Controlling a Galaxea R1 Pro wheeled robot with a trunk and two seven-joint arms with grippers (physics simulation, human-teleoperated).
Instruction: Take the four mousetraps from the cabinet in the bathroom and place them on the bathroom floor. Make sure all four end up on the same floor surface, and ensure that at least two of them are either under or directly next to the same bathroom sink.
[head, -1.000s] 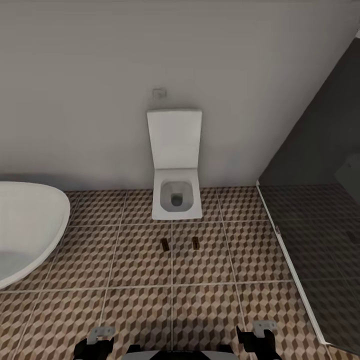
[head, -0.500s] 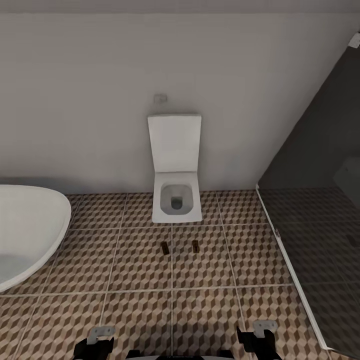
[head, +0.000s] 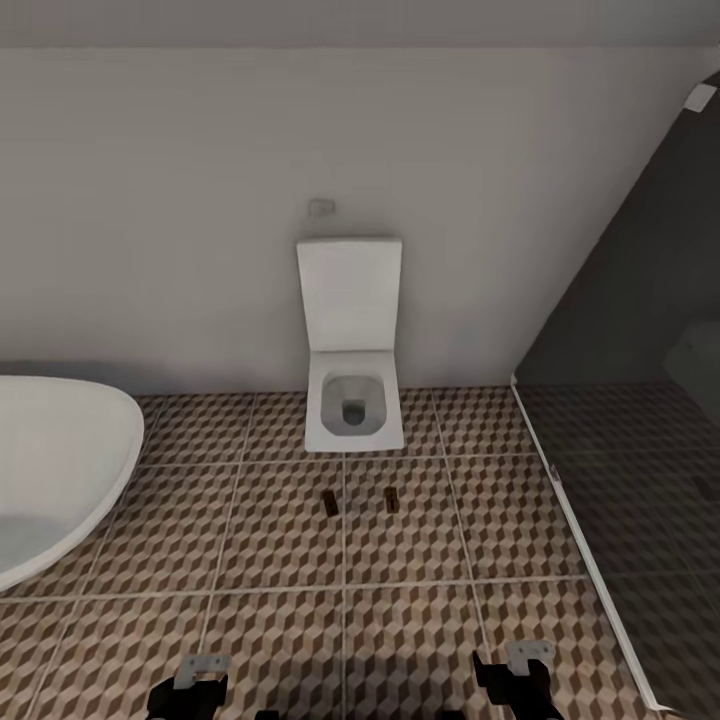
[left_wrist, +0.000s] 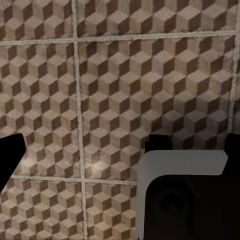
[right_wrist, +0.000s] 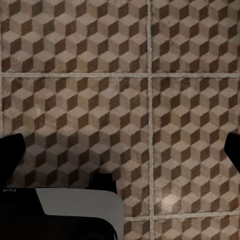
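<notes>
Two mousetraps (head: 330, 503) (head: 390, 500) flat on the bathroom floor (head: 280, 620), well ahead of both jaws. Probably light, stiff, thin; best pinched across long edges. Left gripper (left_wrist: 120, 150) and right gripper (right_wrist: 120, 150) spread wide, empty.

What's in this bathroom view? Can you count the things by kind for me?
Mousetraps: 2, on the tiled floor, one beside the other
Toilet: 1
Bathtub: 1
Total: 4
</notes>
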